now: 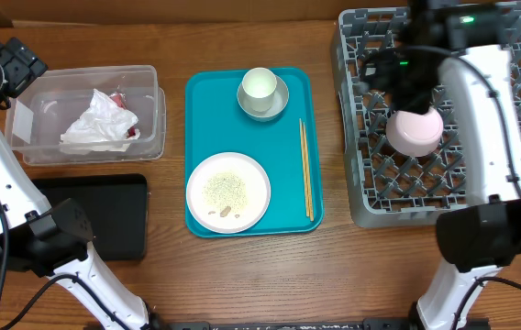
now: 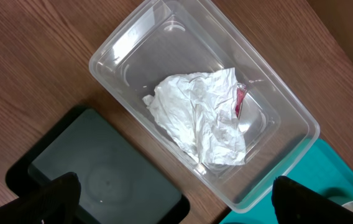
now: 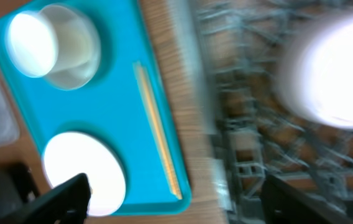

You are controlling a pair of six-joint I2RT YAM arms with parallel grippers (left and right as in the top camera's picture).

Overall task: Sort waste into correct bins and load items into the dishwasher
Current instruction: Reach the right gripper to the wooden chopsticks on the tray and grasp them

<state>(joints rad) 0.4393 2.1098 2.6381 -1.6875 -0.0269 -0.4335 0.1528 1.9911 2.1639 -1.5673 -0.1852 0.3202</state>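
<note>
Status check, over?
Left end effector open, right end effector open over rack. Bowl in rack, napkin in tub. Plate with crumbs on tray. Nothing blocking.

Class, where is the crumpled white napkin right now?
In the overhead view the napkin lies inside the clear tub at the left, beyond the black tray and left of the teal tray.
</note>
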